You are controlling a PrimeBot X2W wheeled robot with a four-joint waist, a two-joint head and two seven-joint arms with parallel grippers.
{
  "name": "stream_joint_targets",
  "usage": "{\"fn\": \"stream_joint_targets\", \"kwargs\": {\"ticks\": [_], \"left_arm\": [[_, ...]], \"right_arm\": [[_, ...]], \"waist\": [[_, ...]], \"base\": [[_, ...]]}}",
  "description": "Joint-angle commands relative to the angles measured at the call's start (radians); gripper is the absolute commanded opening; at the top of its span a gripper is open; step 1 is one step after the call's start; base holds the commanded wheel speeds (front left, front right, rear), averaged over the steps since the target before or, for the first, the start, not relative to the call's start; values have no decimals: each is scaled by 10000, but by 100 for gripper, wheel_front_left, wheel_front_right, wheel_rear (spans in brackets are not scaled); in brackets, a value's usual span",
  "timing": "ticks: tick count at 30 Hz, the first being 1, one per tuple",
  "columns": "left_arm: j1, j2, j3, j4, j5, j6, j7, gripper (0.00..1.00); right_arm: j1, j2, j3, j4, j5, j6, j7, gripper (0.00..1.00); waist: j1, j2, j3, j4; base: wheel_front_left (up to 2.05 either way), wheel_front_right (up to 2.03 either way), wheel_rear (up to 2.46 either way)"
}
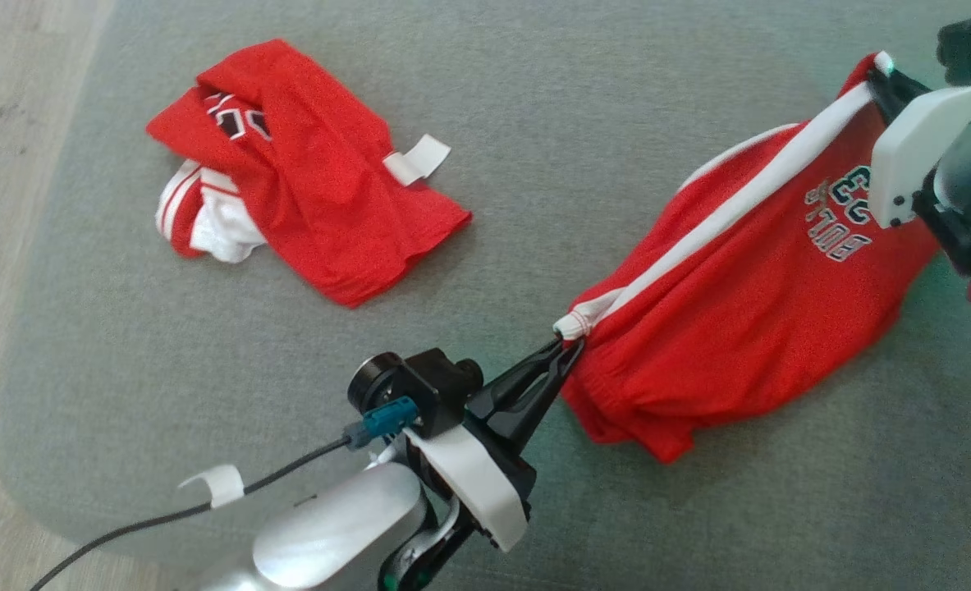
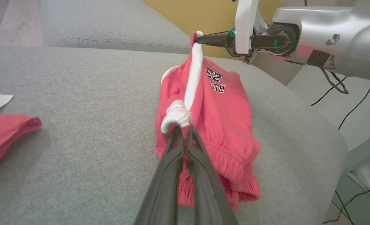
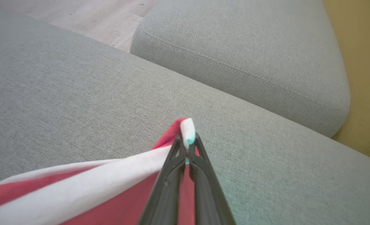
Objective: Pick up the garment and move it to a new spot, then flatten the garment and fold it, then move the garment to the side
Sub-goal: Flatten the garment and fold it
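Note:
The garment [image 1: 748, 304] is a pair of red shorts with a white side stripe and a printed number, stretched between my two grippers above the grey cushion [image 1: 534, 123]. My left gripper [image 1: 569, 345] is shut on the white waistband corner at the garment's near end; the left wrist view shows its fingertips [image 2: 183, 128] pinching that bunched white cloth, with the garment [image 2: 216, 115] hanging beyond. My right gripper [image 1: 886, 75] is shut on the far end of the white stripe, held higher. In the right wrist view its tips [image 3: 187, 143] clamp the white edge of the garment [image 3: 88, 187].
A second red and white garment [image 1: 304, 180] lies crumpled at the cushion's far left, a white tag sticking out. Wooden floor [image 1: 1, 123] runs along the left. Another grey cushion [image 3: 250, 47] and a yellow wall [image 3: 360, 62] lie beyond. Cables [image 2: 344, 90] hang by the right arm.

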State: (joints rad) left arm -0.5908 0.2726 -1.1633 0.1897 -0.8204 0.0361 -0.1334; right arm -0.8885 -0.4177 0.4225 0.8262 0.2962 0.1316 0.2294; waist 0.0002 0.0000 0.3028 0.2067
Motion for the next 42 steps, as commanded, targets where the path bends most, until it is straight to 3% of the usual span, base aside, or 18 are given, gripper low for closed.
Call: {"fn": "stream_joint_targets", "kwargs": {"ticks": [1,5,6,7,8,9,10,11,17,22,26,27,31,38,42], "left_arm": [[-369,54,269,-210,73,-31,-80,0],[-329,-22,173,-15,76,-61,-92,0],[-324,-35,147,33,85,-62,-86,0],[-329,-45,111,85,104,-55,-58,0],[-338,-52,70,137,123,-48,-19,0],[-341,-58,56,186,138,-21,-6,0],[-341,-54,65,236,172,48,-29,36],[-330,-36,113,326,216,180,-107,100],[-391,257,642,501,211,648,-521,100],[-466,710,1432,507,383,1299,-1000,100],[-354,1036,2236,357,786,1932,-1235,100],[-191,1169,2603,239,1100,2190,-1269,100],[508,1272,3760,-259,1845,2504,-1279,100],[2243,1106,5214,-528,3016,2567,-1282,100],[3392,628,6224,-613,3534,2527,-1282,100]], "right_arm": [[-308,-9,102,-127,-57,-9,-165,0],[-581,96,403,721,-8,-9,-356,0],[-656,101,437,899,-13,-9,-463,14],[-729,110,469,1046,-28,-9,-626,96],[-785,151,450,1212,30,-9,-760,100],[-837,198,477,1350,57,-9,-897,100],[-892,235,492,1477,82,-9,-1054,100],[-968,351,518,1679,216,-9,-1369,100],[-1050,631,410,1957,659,-9,-2808,100],[-726,900,422,1721,1063,-9,-4270,100],[-236,1040,351,1213,1343,-9,-4778,100],[95,1103,91,864,1453,-9,-4868,100],[1153,1405,-1044,-382,1608,-9,-4905,100],[4033,2392,-2366,-2783,582,-9,-4909,100],[5792,3187,-2803,-3878,-22,-9,-4910,100]], "waist": [[-2,0,126,200],[-2,0,148,344],[-2,0,148,364],[-2,0,145,377],[-2,0,135,377],[-2,0,118,364],[-2,0,90,331],[-2,0,2,233],[-2,0,-520,-270],[-2,0,-1151,-881],[-2,0,-1586,-1416],[-2,0,-1754,-1660],[-2,0,-1964,-2057],[-2,0,-2184,-2514],[-2,0,-2186,-2730]], "base": [[0,0,0],[0,0,0],[0,0,0],[0,0,0],[0,0,0],[0,0,0],[0,0,0],[0,0,0],[0,0,0],[0,0,0],[0,0,0],[0,0,0],[0,0,0],[0,0,0],[0,0,0]]}}
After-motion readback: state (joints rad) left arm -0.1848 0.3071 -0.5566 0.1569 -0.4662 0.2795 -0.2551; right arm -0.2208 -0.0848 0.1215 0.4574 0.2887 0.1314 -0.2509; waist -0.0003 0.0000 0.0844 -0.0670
